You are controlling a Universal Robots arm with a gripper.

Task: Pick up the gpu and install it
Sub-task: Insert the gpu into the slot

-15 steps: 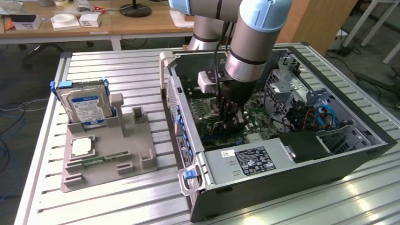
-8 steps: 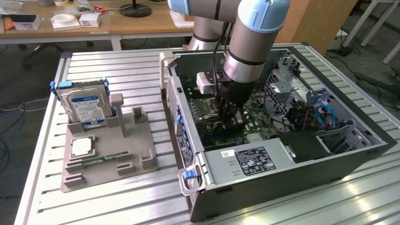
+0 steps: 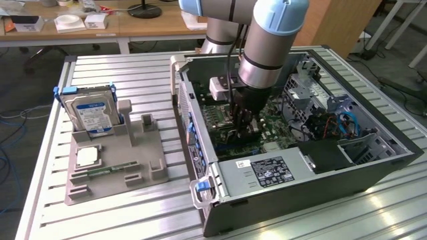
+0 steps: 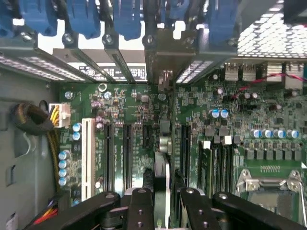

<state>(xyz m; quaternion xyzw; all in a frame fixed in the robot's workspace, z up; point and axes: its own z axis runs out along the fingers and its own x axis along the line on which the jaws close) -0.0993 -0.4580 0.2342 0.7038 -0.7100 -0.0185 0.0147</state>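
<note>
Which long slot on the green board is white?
The slot nearest the yellow wires. It is white, while the other long slots beside it are black.

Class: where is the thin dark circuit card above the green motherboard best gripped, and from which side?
Grip the thin dark circuit card by its edge away from the green motherboard, pincer squeezing both flat faces, coming from the case's open side: it stands edge-on to the slots.

Even bright room light, glare on table slats (image 3: pixel 373 210), soft focus
</note>
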